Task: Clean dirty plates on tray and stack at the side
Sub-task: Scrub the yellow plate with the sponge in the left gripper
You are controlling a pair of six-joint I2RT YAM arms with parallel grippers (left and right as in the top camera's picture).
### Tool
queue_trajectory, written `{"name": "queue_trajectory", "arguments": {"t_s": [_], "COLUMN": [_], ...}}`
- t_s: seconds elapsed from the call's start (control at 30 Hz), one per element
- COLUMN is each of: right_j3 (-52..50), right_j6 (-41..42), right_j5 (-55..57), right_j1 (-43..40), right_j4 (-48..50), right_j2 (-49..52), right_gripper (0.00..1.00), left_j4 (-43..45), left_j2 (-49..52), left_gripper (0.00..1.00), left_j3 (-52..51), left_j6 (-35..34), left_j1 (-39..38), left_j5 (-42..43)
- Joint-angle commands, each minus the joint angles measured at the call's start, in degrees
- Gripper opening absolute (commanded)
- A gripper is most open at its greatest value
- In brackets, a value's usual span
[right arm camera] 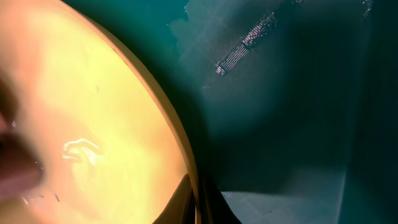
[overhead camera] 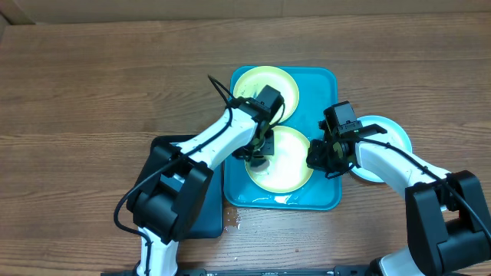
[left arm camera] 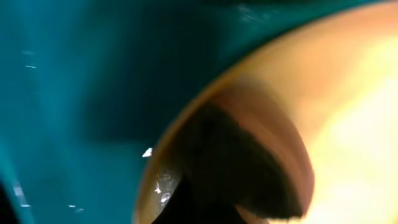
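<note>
The turquoise tray holds two yellow-green plates. The far plate lies free. The near plate is worked on by both grippers. My left gripper is down on its left part, shut on a dark sponge that presses on the plate; that view is blurred. My right gripper is shut on the near plate's right rim, one finger inside and one outside. A third plate, looking pale blue, lies on the table right of the tray, partly under my right arm.
A dark rectangular basin stands left of the tray, mostly under my left arm. Water shines in the tray's front and on the table at its front left corner. Wooden table all round.
</note>
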Motion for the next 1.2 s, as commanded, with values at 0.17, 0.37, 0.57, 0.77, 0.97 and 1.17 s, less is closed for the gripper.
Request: {"name": "queue_trajectory", "arguments": {"t_s": [0.17,0.37,0.57,0.77,0.97,1.17], "right_j3": [-0.1,-0.1,-0.1,-0.1,-0.1,-0.1], "right_j6": [0.4,0.4,0.4,0.4,0.4,0.4], "right_j5": [2.6,2.5,2.6,2.6,2.6,2.6], "right_j1": [0.0,0.0,0.0,-0.1,0.0,-0.1], "right_j4": [-0.5,-1.0,-1.3,-1.3,-1.3,-1.3], "right_j2": [1.6,1.6,1.6,1.6,1.6,1.6], "right_gripper": [0.04,0.04,0.04,0.04,0.04,0.04], "left_j4": [4.8,11.4,8.2,2.2,-6.5,-12.8], "left_j2": [1.5,7.5,8.7,8.1,7.4,7.4], "left_gripper": [0.04,0.04,0.04,0.04,0.04,0.04], "left_j3": [0.2,0.2,0.2,0.2,3.7,9.5], "left_j6": [2.5,2.9,4.9,5.9,-0.7,-3.1], "left_j1": [0.9,-0.7,-2.4,-2.5,-2.5,-2.4], "left_j5": [8.7,33.6,35.8,29.1,12.3,-7.8]}}
